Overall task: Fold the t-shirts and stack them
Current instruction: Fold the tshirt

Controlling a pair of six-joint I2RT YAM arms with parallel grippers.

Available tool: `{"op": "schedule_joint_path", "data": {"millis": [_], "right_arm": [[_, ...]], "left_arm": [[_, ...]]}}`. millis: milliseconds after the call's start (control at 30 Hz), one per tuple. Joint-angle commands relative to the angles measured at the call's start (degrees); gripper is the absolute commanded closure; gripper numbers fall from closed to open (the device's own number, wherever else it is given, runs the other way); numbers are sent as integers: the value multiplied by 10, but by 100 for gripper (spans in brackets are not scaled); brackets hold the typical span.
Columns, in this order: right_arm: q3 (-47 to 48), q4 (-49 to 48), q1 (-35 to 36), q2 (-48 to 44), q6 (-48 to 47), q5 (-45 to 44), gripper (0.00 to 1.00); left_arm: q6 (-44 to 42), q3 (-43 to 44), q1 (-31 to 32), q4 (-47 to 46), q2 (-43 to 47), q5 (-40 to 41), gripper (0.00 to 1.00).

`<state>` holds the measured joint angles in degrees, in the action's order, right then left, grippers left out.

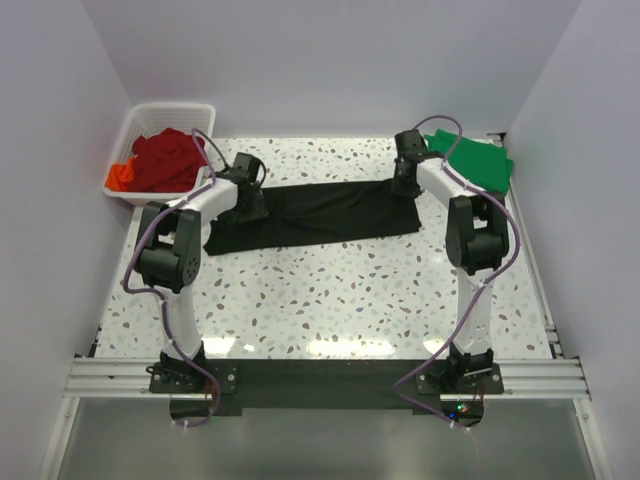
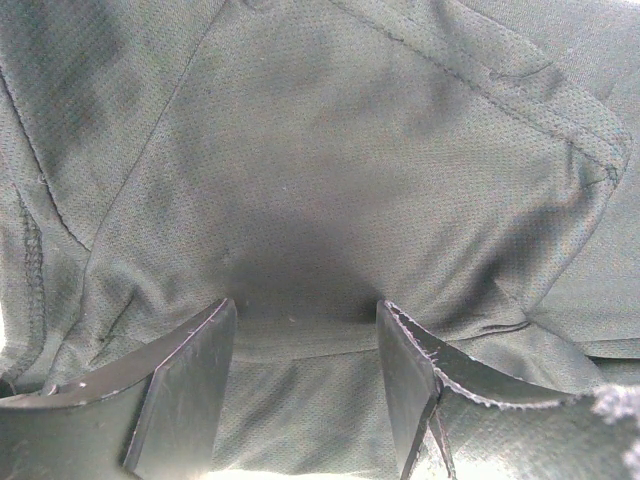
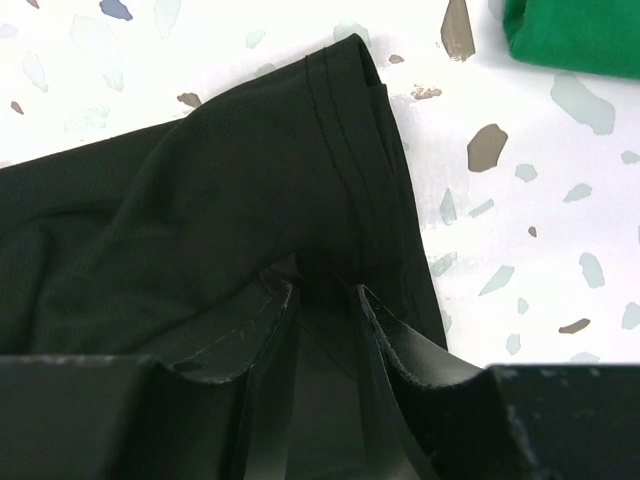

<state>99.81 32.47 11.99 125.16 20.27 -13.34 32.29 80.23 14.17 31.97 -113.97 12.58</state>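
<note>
We are over the black shirt (image 1: 320, 212) at both ends, right fingers (image 3: 322, 300) narrowed on its hem, left fingers (image 2: 305, 330) half-open over cloth. We are needing even grips before folding.

The top camera is looking down from above and behind my arm bases, taking in the whole worktop (image 1: 330, 290). My left wrist camera is sitting very close over the black t-shirt (image 2: 330, 190), filling its view. My right wrist camera is looking down on that shirt's hemmed edge and the green t-shirt (image 3: 580, 35).
</note>
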Motion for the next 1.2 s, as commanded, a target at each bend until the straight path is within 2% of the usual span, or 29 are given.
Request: {"op": "schedule_joint_path", "data": {"millis": [0,133,400,500,567,967,1167], "right_arm": [[20,-11,-4,7,-8,16,75],[13,-10,-4,7,-7,23,81],[10,-7,-7,11,-8,41,82],[11,-3,-8,17,-7,49,89],[12,1,-9,17,-3,47,100],[-59,13,-8,-69,49,-41,100],[-84,24,-8,-109,62,-57,100]], "left_arm": [[-4,5,-7,-13,7,-4,37],[-4,4,-8,-13,7,-4,37],[-5,1,-10,-13,10,-4,37],[-5,-1,-11,-13,11,-4,37],[-6,-1,-10,-13,12,-3,37],[0,4,-13,-9,5,12,37],[4,20,-13,1,-10,28,37]]}}
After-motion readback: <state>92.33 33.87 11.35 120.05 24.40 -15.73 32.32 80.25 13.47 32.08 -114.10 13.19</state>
